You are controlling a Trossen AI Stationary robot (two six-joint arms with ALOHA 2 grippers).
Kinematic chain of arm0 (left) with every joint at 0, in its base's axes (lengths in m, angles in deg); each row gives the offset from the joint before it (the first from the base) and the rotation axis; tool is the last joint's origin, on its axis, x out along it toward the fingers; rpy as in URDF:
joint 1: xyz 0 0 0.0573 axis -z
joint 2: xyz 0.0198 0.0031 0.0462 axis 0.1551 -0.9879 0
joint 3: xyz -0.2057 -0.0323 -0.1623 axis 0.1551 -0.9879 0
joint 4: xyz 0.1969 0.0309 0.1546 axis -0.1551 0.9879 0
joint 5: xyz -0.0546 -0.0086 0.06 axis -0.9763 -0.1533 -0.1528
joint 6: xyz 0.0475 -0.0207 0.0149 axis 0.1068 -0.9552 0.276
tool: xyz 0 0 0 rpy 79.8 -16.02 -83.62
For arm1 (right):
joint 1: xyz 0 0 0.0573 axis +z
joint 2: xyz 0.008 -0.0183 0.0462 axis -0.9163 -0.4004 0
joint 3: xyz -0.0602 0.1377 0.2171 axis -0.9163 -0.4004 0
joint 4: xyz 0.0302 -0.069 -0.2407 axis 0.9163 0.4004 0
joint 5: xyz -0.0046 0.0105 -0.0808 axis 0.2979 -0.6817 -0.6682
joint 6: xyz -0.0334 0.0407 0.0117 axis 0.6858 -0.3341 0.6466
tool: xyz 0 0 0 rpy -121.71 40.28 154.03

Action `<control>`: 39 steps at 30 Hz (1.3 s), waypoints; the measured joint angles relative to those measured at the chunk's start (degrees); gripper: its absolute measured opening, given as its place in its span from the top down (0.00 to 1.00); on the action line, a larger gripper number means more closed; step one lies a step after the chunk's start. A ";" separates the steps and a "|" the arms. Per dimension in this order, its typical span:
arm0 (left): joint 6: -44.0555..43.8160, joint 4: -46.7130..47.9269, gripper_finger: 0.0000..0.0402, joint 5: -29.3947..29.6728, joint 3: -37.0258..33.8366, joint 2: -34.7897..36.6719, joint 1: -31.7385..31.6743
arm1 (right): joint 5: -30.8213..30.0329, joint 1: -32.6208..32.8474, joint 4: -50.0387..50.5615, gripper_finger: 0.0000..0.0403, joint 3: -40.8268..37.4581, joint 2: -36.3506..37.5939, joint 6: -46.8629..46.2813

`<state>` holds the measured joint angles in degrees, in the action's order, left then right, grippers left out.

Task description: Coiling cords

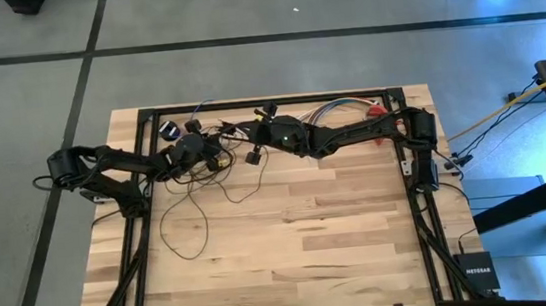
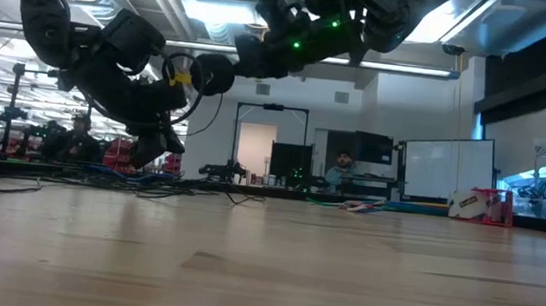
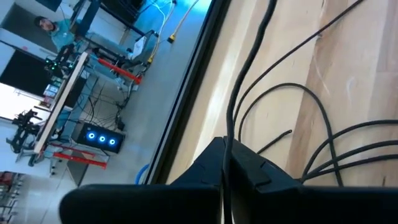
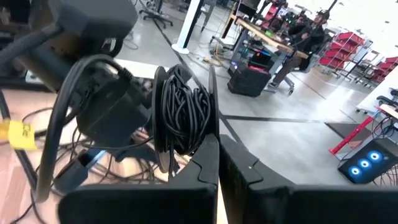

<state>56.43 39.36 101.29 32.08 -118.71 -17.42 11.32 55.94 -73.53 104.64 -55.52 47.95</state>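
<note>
Partly done: your right gripper (image 4: 217,155) was clamped on a wound bundle of the cords (image 4: 182,118), your left gripper (image 3: 225,163) pinched one strand, and loose loops (image 1: 187,217) lay on the counter (image 1: 341,237).

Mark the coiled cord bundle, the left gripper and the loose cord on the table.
coiled cord bundle (image 4: 183,112), right wrist view, middle of the windings.
left gripper (image 3: 227,163), left wrist view, where the fingertips meet.
loose cord (image 1: 181,222), high view, loop on the wood.

Two dark arms (image 2: 121,58) raised above wooden table (image 2: 261,272), cords (image 2: 184,89) looped between them, lit room behind
</note>
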 joint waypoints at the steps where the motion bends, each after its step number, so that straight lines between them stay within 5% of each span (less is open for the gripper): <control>1: 0.00 0.00 0.99 0.00 0.00 0.00 0.00 | 0.00 -0.01 0.57 0.99 0.00 0.02 0.00; 12: 1.06 1.95 1.00 4.75 -0.02 0.48 0.11 | -0.02 0.00 5.57 0.99 -0.04 4.12 -0.26; 20: -3.30 3.16 1.00 0.04 -0.04 3.60 0.17 | -1.56 0.00 12.87 0.99 -0.04 5.99 -0.37; 39: -9.29 20.82 1.00 -1.46 0.03 30.68 2.13 | -1.53 2.35 15.38 0.99 -0.04 7.23 1.73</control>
<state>47.14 60.18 99.83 32.10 -88.03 -15.30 9.79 58.28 -58.15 104.59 -48.28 49.68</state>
